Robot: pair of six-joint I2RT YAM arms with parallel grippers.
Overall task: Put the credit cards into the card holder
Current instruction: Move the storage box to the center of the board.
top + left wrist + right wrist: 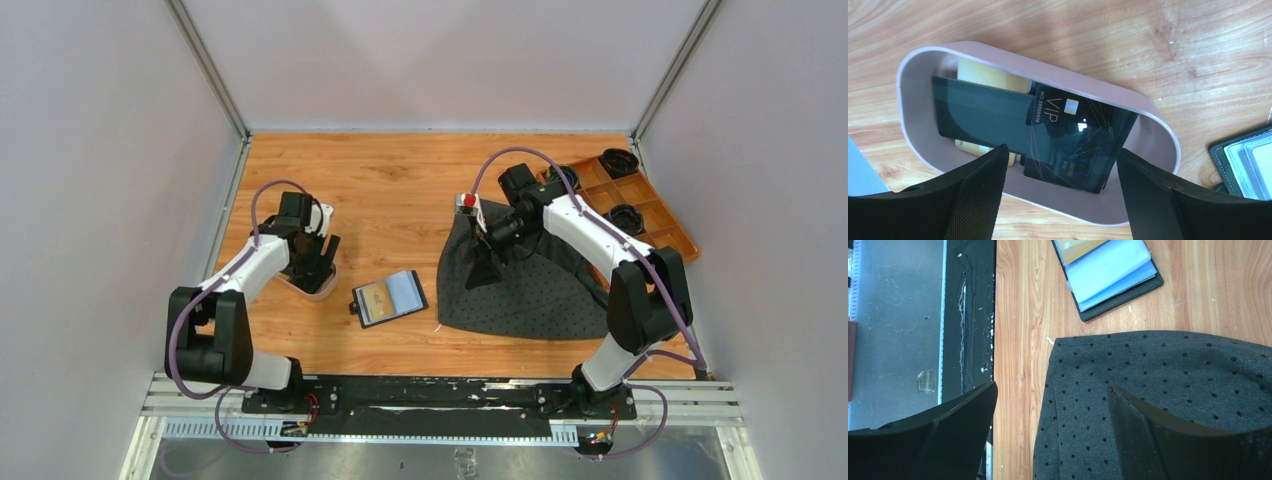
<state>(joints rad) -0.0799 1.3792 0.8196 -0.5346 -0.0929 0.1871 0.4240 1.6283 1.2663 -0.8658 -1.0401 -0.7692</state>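
Lower the left fingers (pixel 975 200), spread wide and empty, into the pink tray (pixel 1148 107) astride the black VIP card (pixel 1073 140) (topmost, overlapping a darker card (pixel 978 117)). Close on opposite edges, lift flat and clear of the rim, then carry to the card holder (pixel 390 297), lying open on the counter (pixel 400 180) just beside the tray. No need yet for the right fingers (pixel 1158 440), apart and empty above the dotted cloth (pixel 1173 370). Hard to count the remaining credit cards (pixel 985 75): at least 1 gold, mostly covered. Cannot see the holder's pockets whole from the left wrist, only a corner at the frame edge.

Top camera overlooks the wooden desk (pixel 400 180); close wrist cameras share the black bifold card holder (pixel 1248 160), at 3 and 12 o'clock.
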